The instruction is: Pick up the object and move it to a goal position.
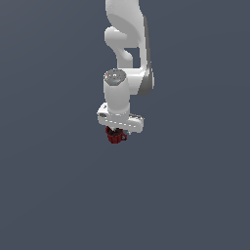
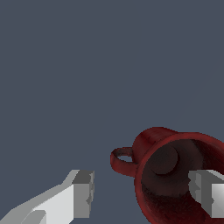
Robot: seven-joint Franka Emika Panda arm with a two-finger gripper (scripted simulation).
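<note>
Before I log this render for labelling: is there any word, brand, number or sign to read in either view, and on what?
None: there is no readable text in either view.
Mug: plain dark red, inside and out, no print or logo.
Gripper: plain white and grey fingers, no marking.
Arm: plain white with grey parts, no lettering.
Background: flat grey-blue, no signs.

No text, label, brand, number or sign can be read anywhere in the exterior view or wrist view.
</note>
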